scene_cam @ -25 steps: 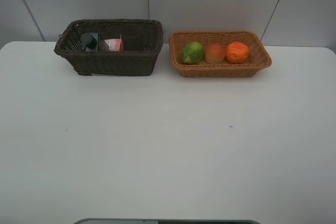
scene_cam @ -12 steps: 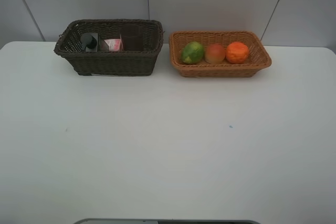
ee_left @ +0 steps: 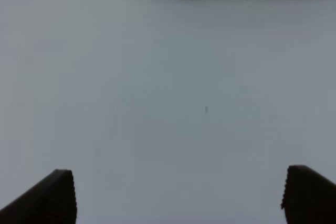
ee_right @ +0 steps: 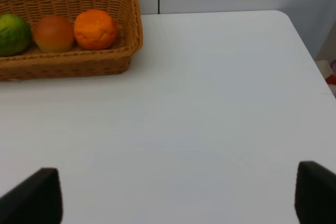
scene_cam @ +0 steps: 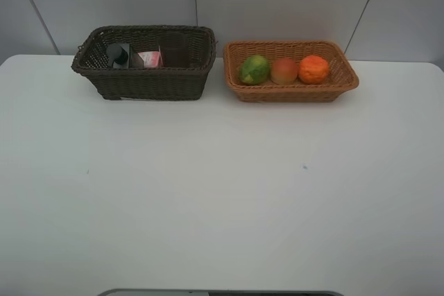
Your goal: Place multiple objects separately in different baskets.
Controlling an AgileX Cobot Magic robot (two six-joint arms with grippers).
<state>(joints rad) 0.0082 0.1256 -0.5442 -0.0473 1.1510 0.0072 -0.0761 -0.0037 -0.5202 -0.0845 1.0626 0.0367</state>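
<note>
Looking from high up: two baskets on the white table (scene_cam: pixel 208 206), dark brown basket (scene_cam: pixel 149 82) just left of the orange-tan basket (scene_cam: pixel 291 91). Tan one holds three fruits: green round fruit (scene_cam: pixel 254 69), peach (scene_cam: pixel 284 71), orange (scene_cam: pixel 313 68). Dark one holds black flat bottle (scene_cam: pixel 119 55), pink packet (scene_cam: pixel 149 59), cup (scene_cam: pixel 173 50). No arms here.

Left wrist: left gripper (ee_left: pixel 178 195) spread wide, empty, short of the dark basket.

Right wrist: right gripper (ee_right: pixel 178 192) apart, empty, nearer than the tan basket.

No readable text, label, brand, number or sign anywhere in these views.
</note>
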